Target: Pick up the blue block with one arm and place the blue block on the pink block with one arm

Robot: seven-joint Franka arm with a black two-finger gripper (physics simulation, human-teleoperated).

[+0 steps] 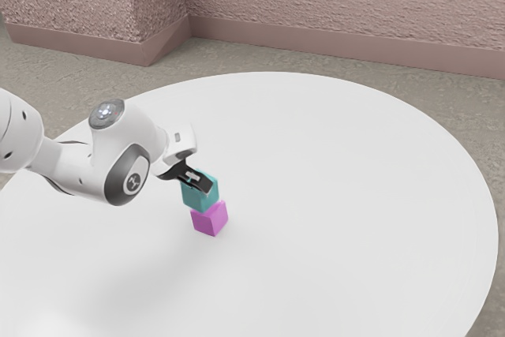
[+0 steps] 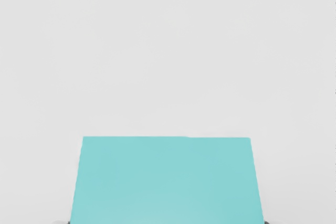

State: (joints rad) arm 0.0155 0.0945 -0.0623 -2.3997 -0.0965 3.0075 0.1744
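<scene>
My gripper (image 1: 194, 180) clasps the blue block (image 1: 203, 195) by its flat sides, just over the pink block (image 1: 210, 219). Likely light, stiff, smooth.

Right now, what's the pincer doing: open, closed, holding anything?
Pincer: closed on the blue block, held directly over the pink block.

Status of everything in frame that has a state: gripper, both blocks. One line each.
Gripper: shut on the blue block, down at the stack.
Blue block: gripped, upright, on top of the pink block; it looks seated, though I can't rule out a thin gap.
Pink block: flat on the table, directly under the blue block.
</scene>
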